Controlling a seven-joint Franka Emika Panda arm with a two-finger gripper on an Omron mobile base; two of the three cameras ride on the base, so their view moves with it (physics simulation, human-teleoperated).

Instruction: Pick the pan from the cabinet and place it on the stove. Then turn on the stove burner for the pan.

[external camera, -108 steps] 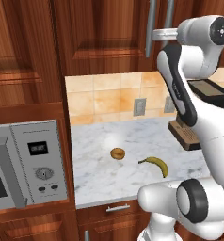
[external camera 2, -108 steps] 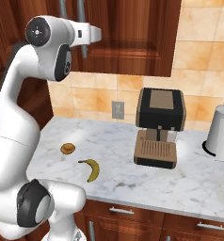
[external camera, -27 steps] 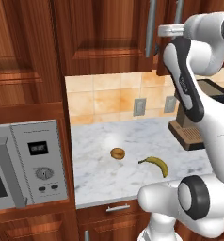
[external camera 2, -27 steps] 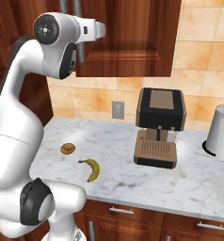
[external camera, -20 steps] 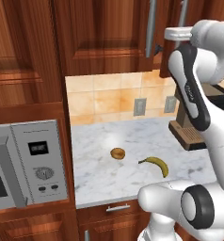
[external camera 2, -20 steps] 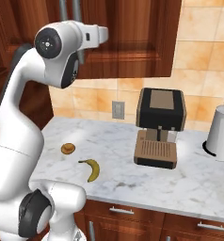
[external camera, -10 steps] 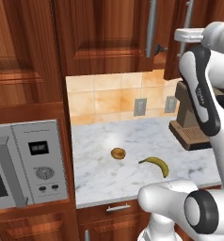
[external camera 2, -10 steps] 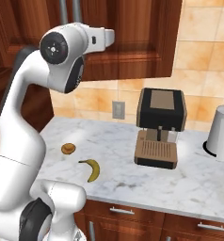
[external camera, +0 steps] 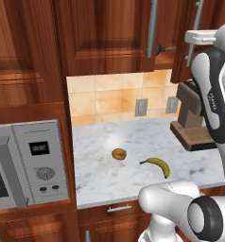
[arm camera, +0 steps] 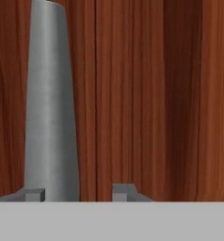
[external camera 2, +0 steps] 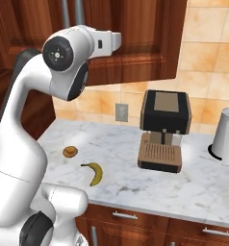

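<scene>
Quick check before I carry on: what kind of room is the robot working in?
A home kitchen, by the look of it: a marble counter under reddish wood wall cabinets, a built-in microwave at the left, and a coffee machine against the tiled backsplash.

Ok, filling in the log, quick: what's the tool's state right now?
Tool: open, tips apart on either side of the cabinet handle, right tip clear of it, holding nothing.
</scene>
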